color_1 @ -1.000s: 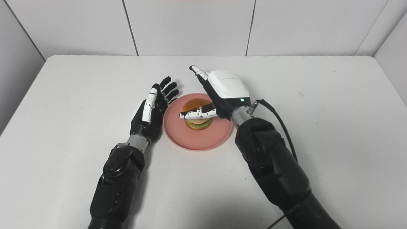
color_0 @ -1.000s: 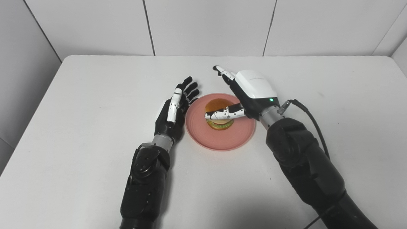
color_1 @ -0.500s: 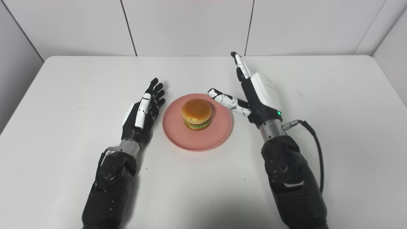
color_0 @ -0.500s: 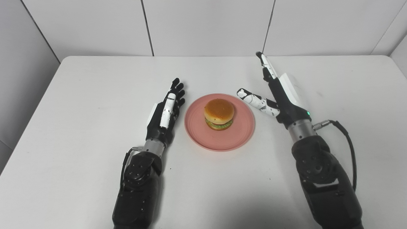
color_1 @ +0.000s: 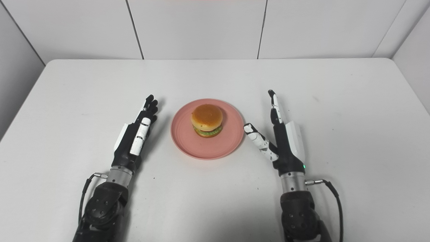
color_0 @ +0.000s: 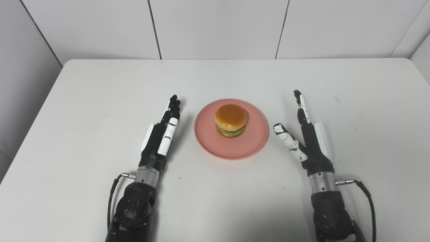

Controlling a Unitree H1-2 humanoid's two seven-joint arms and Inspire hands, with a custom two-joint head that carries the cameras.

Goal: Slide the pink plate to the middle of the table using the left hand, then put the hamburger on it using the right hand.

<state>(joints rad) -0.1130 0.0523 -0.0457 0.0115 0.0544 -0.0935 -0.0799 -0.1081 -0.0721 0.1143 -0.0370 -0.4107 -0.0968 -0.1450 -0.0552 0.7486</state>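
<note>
- Both arms are drawn back since a second ago; the right robot hand [color_0: 307, 134] and left robot hand [color_0: 163, 134] are spread, empty.
- Centred on the surface [color_0: 84, 101], the hamburger [color_0: 230, 120] is seen on the pink plate [color_0: 250, 143].
- Retreat is best kept low, clear of the rim.

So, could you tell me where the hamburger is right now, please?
The hamburger sits on the pink plate near the table's middle, between the open left hand and right hand.

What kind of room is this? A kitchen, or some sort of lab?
Probably a robot test lab, not a kitchen: a bare white table boxed in by plain white panels, with just one hamburger on a pink plate.
</note>
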